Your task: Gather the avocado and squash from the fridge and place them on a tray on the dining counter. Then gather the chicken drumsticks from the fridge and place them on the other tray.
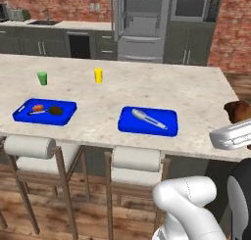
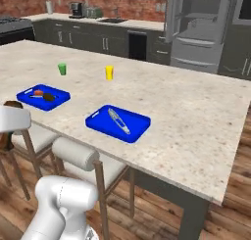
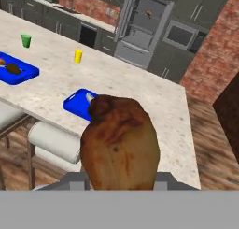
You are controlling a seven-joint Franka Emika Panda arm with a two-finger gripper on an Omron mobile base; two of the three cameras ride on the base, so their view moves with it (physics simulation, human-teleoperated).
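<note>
My gripper (image 3: 119, 177) is shut on a golden-brown chicken drumstick (image 3: 119, 144), held in the air off the near right corner of the dining counter (image 1: 147, 87). The same drumstick shows at the right edge of the left base view (image 1: 237, 110) and at the left edge of the right base view (image 2: 12, 106). One blue tray (image 1: 68, 109) holds the orange-red squash (image 1: 37, 108) and the dark avocado (image 1: 56, 110). The other tray (image 1: 128, 124) carries silvery tongs (image 1: 148, 119). Another drumstick (image 3: 148, 13) lies on an upper shelf of the open fridge (image 1: 142, 26).
A green cup (image 1: 42, 78) and a yellow cup (image 1: 98, 75) stand on the counter behind the trays. Two padded stools (image 1: 29, 147) (image 1: 136, 159) are tucked under the near edge. Wall cabinets and a brick wall lie beyond.
</note>
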